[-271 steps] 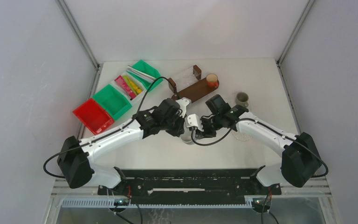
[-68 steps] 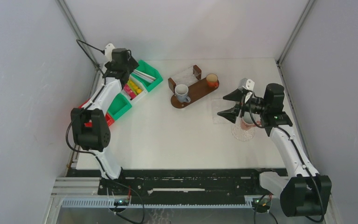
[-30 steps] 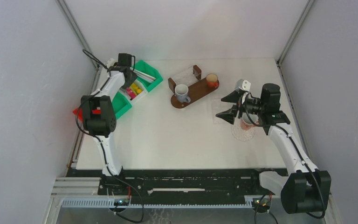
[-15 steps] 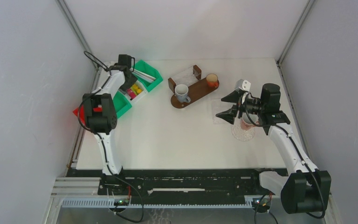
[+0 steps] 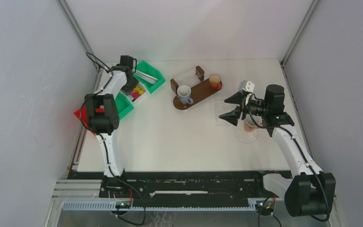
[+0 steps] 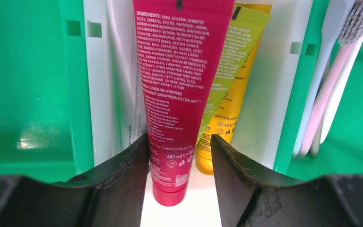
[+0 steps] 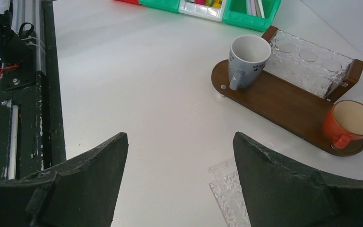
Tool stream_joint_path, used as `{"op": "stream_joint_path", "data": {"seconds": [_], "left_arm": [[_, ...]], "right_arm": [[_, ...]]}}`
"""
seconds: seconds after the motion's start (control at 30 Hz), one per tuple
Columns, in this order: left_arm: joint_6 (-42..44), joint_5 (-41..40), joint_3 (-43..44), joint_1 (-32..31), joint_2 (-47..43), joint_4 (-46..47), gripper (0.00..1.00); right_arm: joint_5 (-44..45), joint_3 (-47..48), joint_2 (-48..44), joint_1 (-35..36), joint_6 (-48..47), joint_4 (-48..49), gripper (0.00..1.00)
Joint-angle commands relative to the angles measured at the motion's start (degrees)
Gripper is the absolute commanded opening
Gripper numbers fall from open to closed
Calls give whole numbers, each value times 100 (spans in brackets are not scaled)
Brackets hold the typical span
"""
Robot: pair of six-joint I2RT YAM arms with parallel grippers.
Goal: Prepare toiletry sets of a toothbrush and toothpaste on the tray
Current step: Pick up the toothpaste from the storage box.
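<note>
Red and glossy, the tube fills my left wrist view. The frame cuts off its top, and its cap end sits between the left gripper's fingers. Those jaws are parted narrowly around the tube. One finger looks to be at its edge and a sliver of gap shows at the other, so I can't call it gripped. A yellow-green tube lies half hidden beneath it.

Both tubes are in the white bin, left of the tray and well apart from it. The bin's walls stand close on both sides. White and pink toothbrushes lie in the green bin next door, on the tray side, partly cut off by the frame.

From above, the left gripper is hard to make out behind its own wrist. Right of the tray, the right gripper hangs above the table with jaws spread wide, holding nothing. A pink cup is mostly hidden under that arm. Bare white tabletop runs from the tray toward the arm bases.

On the tray stand a grey mug at its left end and an orange cup at its right end.
</note>
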Motion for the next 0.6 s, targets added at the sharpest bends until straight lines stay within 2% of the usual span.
{"op": "stream_joint_path", "data": {"seconds": [0.0,0.3,0.4,0.57], "left_arm": [[-81,172,304,31,47,58,50],[26,522,-73,23,-281,632,19],[112,526,-299,9,-523,922,14],[286,438,-526,-76,-829,1222,11]], "right_arm": [[-35,159,-92,-46,-86,63,89],[-44,153,-89,-84,-68,73,89],[-53,162,-89,-93,-57,72,89],[-63,159,-80,-99,-35,80,89]]}}
